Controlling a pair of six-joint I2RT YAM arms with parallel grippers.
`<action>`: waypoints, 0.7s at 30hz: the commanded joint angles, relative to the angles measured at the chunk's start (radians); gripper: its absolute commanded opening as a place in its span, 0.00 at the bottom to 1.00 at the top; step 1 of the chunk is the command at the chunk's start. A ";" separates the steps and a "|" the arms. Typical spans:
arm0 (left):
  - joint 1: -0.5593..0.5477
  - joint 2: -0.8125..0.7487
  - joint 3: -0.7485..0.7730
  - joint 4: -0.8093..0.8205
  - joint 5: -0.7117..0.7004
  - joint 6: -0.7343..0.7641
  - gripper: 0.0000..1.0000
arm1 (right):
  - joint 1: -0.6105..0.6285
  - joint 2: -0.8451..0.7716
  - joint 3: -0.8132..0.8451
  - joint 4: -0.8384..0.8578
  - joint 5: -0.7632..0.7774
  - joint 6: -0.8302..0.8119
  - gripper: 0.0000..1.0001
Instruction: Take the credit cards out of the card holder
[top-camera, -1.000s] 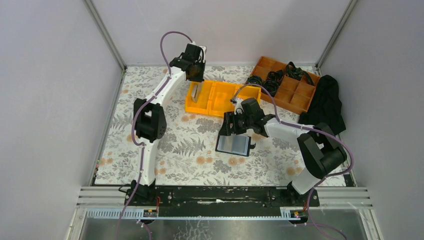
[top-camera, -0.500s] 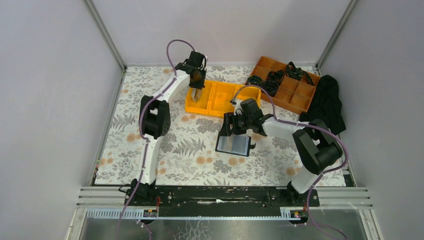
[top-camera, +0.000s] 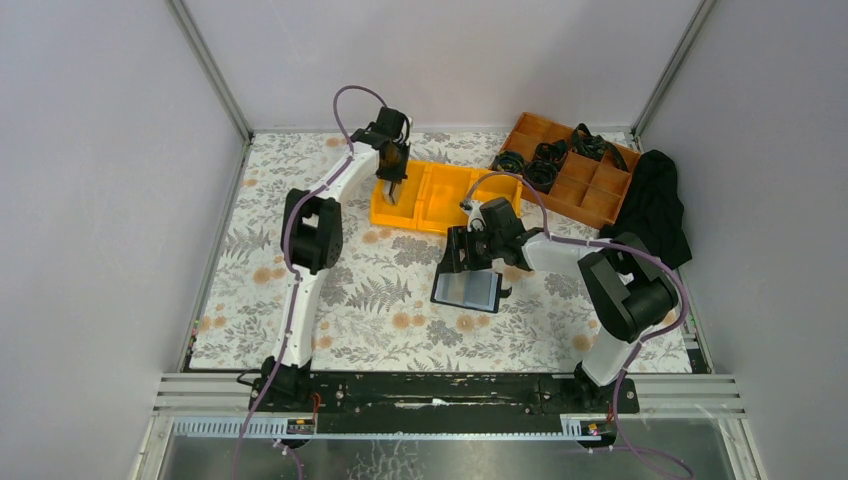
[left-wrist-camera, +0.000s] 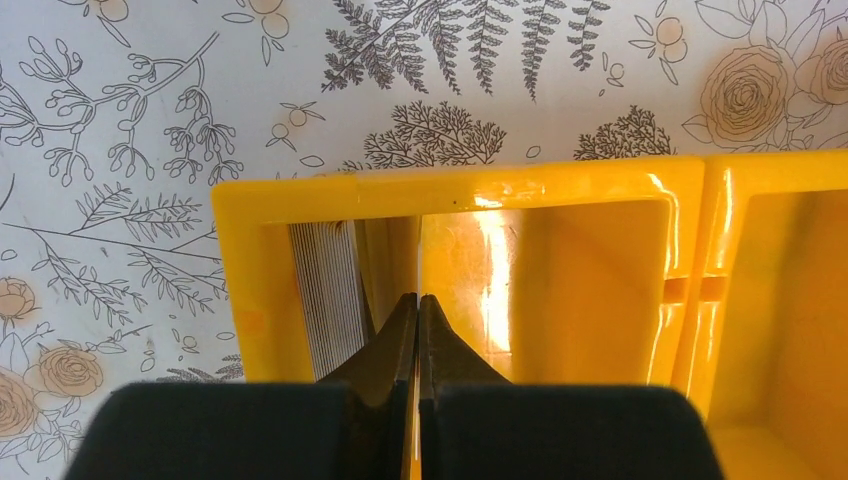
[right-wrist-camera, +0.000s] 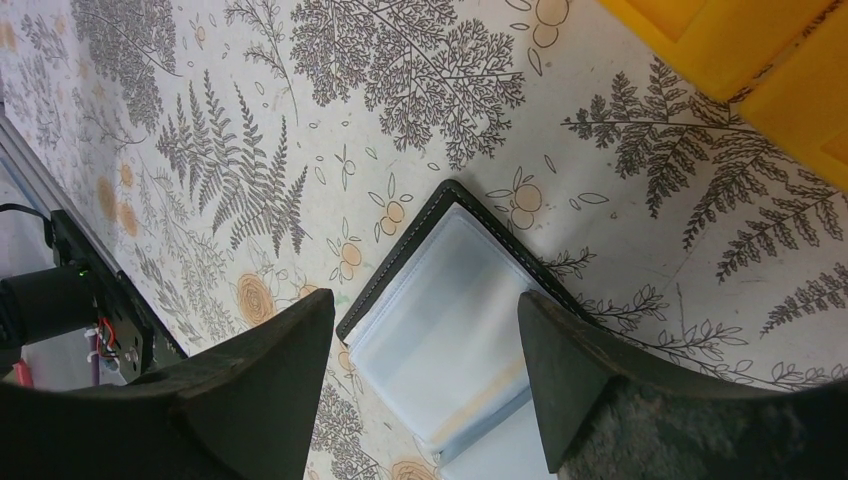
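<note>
The card holder (top-camera: 467, 289) lies open and flat on the worktop (top-camera: 350, 300), right of centre in the top view, clear sleeves facing up and long axis running roughly left to right. In the right wrist view, a tan edge shows through one sleeve of the card holder (right-wrist-camera: 450, 330). The right claw (top-camera: 468, 262) stands directly over the holder's upper edge with its jaws spread wide, one finger on either side of the sleeves, gripping nothing. The right arm is by far the nearer, so the next extraction is judged to fall to it. A stack of credit cards (left-wrist-camera: 325, 290) leans on edge against the left wall of the left compartment of the yellow bin (top-camera: 445, 195), above and left of the holder. The left claw (top-camera: 392, 176) is inside that compartment, fully closed, with a card visible edge-on between its tips. Compared with one second earlier, the left claw has dropped from above the bin, where a pale card hung from it. The holder and right claw are essentially unchanged.
</note>
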 joint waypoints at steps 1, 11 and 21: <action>0.010 0.007 0.048 0.039 0.016 0.018 0.00 | -0.009 0.012 0.041 0.021 -0.025 -0.004 0.75; 0.010 -0.005 0.045 0.040 -0.027 0.018 0.00 | -0.014 0.025 0.038 0.026 -0.033 -0.002 0.75; 0.012 -0.010 0.034 0.039 -0.063 0.016 0.00 | -0.016 0.031 0.033 0.032 -0.042 0.000 0.75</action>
